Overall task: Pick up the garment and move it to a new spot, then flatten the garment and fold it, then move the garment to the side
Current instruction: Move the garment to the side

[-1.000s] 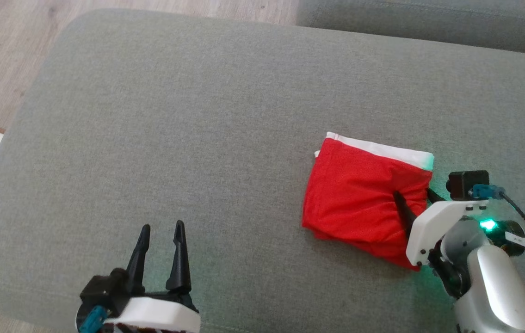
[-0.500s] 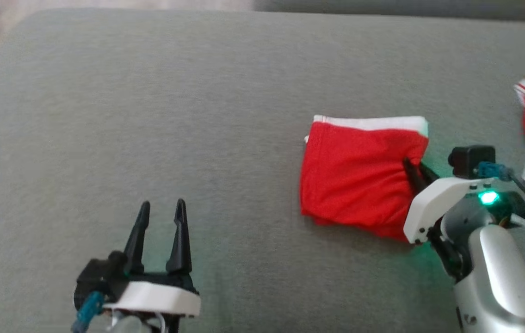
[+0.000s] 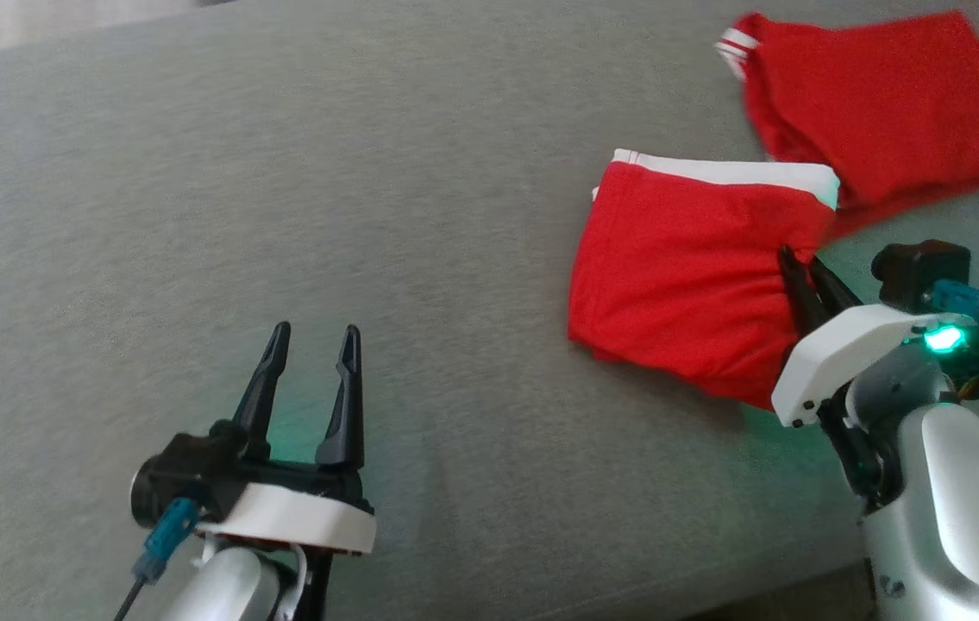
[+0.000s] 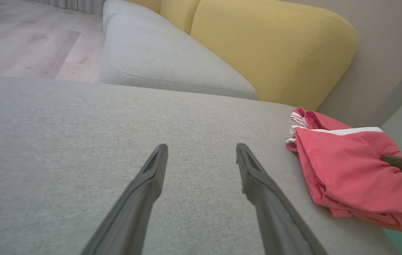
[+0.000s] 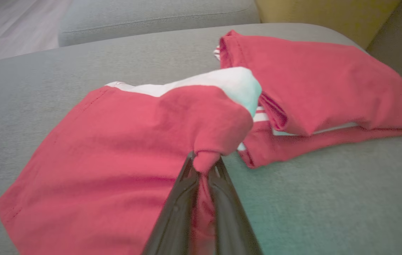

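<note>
The garment (image 3: pixel 679 276) is a folded red piece with a white band along its far edge, held up over the grey sofa seat (image 3: pixel 368 172) at the right. My right gripper (image 3: pixel 801 261) is shut on a bunched bit of its right edge; in the right wrist view the fingers (image 5: pixel 204 161) pinch red cloth (image 5: pixel 115 141) between their tips. My left gripper (image 3: pixel 316 332) stands open over bare cushion at the lower left, well away from the garment (image 4: pixel 346 166). In the left wrist view its fingers (image 4: pixel 201 148) hold nothing.
A second folded red garment (image 3: pixel 886 95) with white stripes lies just beyond the held one, at the seat's far right (image 5: pixel 321 81). Yellow back cushions (image 4: pixel 275 46) and another grey seat (image 4: pixel 158 53) stand behind. Wooden floor (image 4: pixel 27 42) lies past the seat's left edge.
My right gripper has shut on the garment's right edge. The head camera has swung right, bringing the second red garment into view. The left gripper stays open.
</note>
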Controlling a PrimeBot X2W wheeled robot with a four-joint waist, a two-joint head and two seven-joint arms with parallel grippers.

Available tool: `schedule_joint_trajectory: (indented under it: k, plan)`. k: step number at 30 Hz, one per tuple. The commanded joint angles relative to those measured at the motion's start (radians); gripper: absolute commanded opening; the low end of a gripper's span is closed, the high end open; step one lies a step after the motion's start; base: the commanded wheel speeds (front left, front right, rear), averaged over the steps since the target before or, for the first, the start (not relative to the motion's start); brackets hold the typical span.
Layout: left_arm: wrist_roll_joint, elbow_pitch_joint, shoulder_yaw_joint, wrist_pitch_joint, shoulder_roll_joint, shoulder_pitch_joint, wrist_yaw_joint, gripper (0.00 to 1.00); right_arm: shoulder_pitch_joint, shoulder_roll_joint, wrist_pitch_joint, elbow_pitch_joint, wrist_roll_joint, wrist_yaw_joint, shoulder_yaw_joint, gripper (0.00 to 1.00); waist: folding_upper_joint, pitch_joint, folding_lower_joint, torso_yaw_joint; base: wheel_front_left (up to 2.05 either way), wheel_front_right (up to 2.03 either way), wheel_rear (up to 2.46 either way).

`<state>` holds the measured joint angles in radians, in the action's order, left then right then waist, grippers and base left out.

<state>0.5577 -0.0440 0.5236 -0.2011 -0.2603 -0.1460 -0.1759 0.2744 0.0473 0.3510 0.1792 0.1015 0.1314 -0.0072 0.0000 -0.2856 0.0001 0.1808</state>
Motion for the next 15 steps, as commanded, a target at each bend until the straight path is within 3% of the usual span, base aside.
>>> schedule_joint_trajectory:
  k: [1,8,15]
  plan:
    - [-0.012,0.038,-0.023,0.005,-0.022,-0.036,-0.004,1.0,0.027,0.003,-0.014,-0.04,0.012,-0.001,0.025,0.0,0.0,-0.041,-0.0001,0.083,0.0,0.0,0.0]
    - [-0.029,0.067,-0.008,0.039,-0.038,-0.057,-0.01,1.0,0.052,0.003,-0.044,-0.026,0.019,-0.001,0.049,0.0,0.0,-0.06,-0.0001,0.129,0.0,0.0,0.0]
    - [-0.034,0.082,0.003,0.051,-0.039,-0.07,-0.012,1.0,0.157,0.007,-0.044,0.0,-0.028,-0.001,0.032,0.0,0.0,-0.068,-0.0001,0.098,0.0,0.0,0.0]
